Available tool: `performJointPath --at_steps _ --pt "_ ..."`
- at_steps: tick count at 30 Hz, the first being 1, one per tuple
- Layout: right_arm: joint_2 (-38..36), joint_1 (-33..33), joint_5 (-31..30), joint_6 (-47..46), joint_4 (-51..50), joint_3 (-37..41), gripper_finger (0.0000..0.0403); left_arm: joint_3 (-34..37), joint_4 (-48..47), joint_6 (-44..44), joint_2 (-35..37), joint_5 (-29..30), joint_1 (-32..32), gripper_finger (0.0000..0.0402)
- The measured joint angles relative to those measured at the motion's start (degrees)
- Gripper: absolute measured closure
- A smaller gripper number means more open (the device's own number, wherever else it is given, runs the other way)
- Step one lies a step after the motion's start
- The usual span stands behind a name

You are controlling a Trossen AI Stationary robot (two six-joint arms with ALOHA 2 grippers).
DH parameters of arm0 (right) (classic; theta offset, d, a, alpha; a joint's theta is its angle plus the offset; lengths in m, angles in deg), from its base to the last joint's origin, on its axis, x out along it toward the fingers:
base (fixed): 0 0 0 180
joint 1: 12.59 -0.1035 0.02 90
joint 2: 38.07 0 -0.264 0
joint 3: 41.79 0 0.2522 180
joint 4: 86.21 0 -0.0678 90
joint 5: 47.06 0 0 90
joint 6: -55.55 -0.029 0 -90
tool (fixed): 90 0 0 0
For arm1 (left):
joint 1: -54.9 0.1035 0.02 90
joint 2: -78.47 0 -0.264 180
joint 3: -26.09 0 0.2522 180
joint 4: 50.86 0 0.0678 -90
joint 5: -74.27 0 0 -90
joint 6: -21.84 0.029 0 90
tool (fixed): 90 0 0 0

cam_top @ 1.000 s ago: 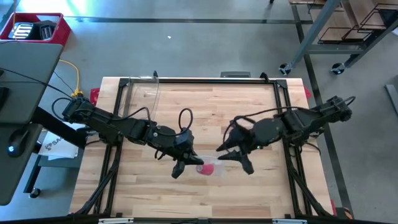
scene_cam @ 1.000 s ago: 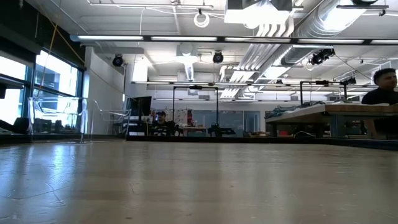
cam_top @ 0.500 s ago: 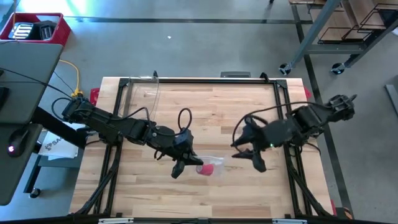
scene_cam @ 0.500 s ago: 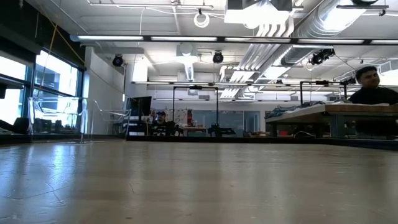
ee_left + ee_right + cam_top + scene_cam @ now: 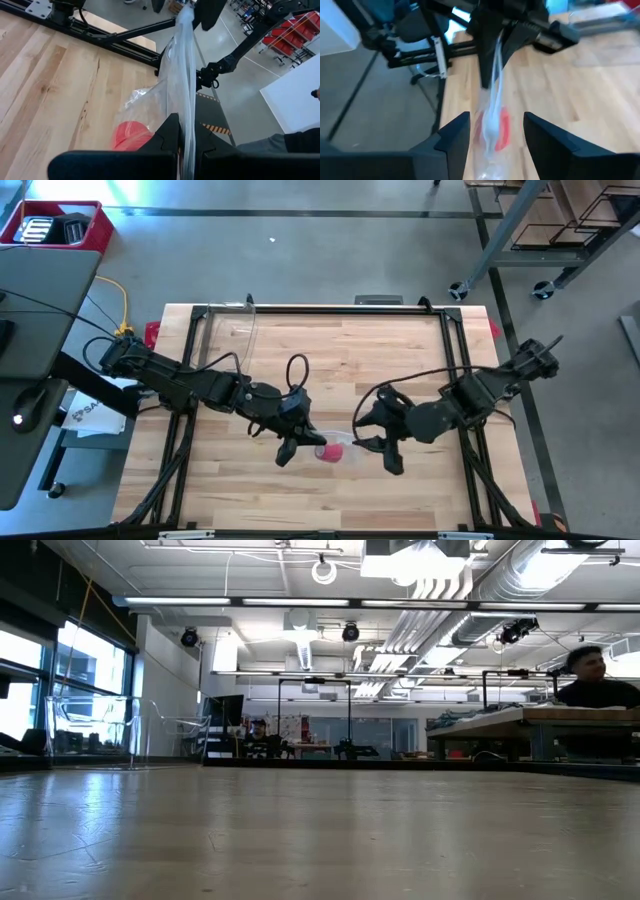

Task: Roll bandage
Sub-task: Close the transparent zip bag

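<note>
Right pincer (image 5: 372, 445) swings back, spread, toward the bagged bandage (image 5: 331, 450) that left pincer (image 5: 300, 442) pinches by the plastic bag (image 5: 181, 90); film may slip.

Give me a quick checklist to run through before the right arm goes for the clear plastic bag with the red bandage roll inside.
1. Left gripper shut on the crinkled clear plastic bag: ok, the film is pinched between its fingers.
2. Small red cylinder of bandage inside the bag: ok, red shows through the film in both wrist views.
3. Right gripper open: ok, fingers spread.
4. Right gripper lined up with the bag: ok, bag and roll sit between its fingers in the right wrist view.
5. Right fingers touching the bag: cannot tell.
6. Bag over the wooden table, away from its edge: ok.
</note>
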Motion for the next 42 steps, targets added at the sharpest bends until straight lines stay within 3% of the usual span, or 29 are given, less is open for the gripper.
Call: performJointPath --at_steps 11,16,25,35,42 --pt "0.9 0.0 -1.0 5.9 0.2 0.0 0.039 0.0 -0.2 -0.1 0.0 -0.1 0.0 0.0401" --pt "2.7 0.5 -0.8 6.1 1.4 0.0 0.0371 0.0 -0.2 -0.1 0.0 -0.1 0.0 0.0401" --pt "3.6 1.3 -0.8 9.0 6.8 0.0 0.0374 0.0 -3.3 -0.7 0.0 -0.2 0.0 0.0401" --pt "-2.8 1.5 1.7 1.7 -1.3 0.0 0.0246 0.0 -4.3 -1.6 0.0 -0.2 0.0 0.0401" --pt "0.4 -1.2 5.0 0.0 -5.0 0.0 0.0243 0.0 -3.9 -1.6 0.4 -0.1 0.0 0.0401"
